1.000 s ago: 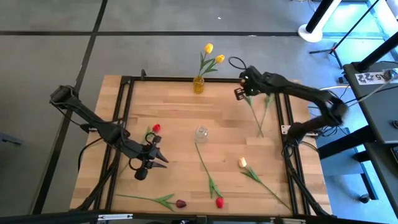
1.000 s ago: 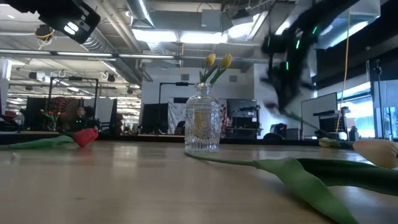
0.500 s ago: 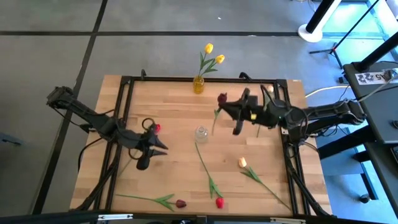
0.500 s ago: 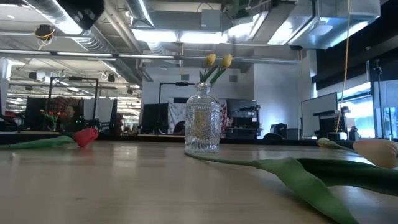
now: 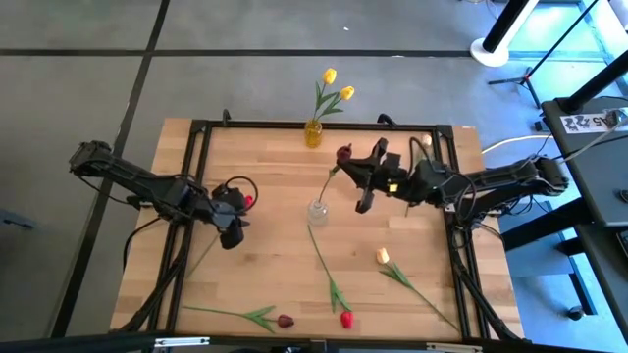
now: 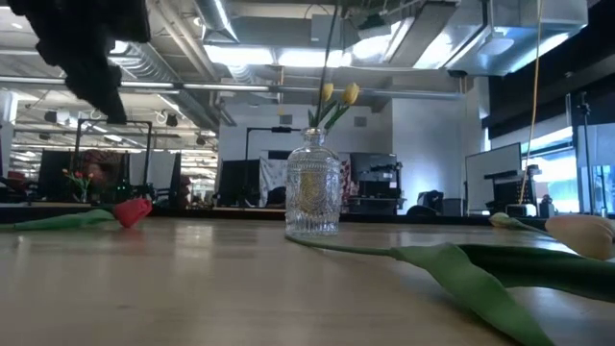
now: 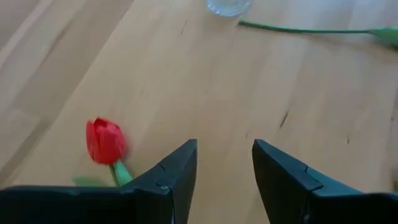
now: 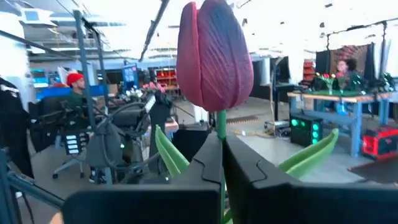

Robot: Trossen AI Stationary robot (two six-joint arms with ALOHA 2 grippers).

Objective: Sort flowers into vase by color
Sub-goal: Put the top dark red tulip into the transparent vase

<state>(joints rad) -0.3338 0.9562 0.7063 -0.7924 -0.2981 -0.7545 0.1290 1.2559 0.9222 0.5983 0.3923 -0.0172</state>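
One maroon tulip (image 8: 214,59) — stem pinched upright in right gripper (image 8: 222,165) — above clear vase (image 5: 318,211).

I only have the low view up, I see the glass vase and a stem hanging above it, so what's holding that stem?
Observer: The right gripper holds it, shut on the maroon tulip.
Operator: Is the stem in the vase yet?
Observer: From above, its lower end reaches the clear vase, whether inside I cannot tell.
Operator: Where's the left gripper?
Observer: The left gripper is open over the table, beside the red tulip.
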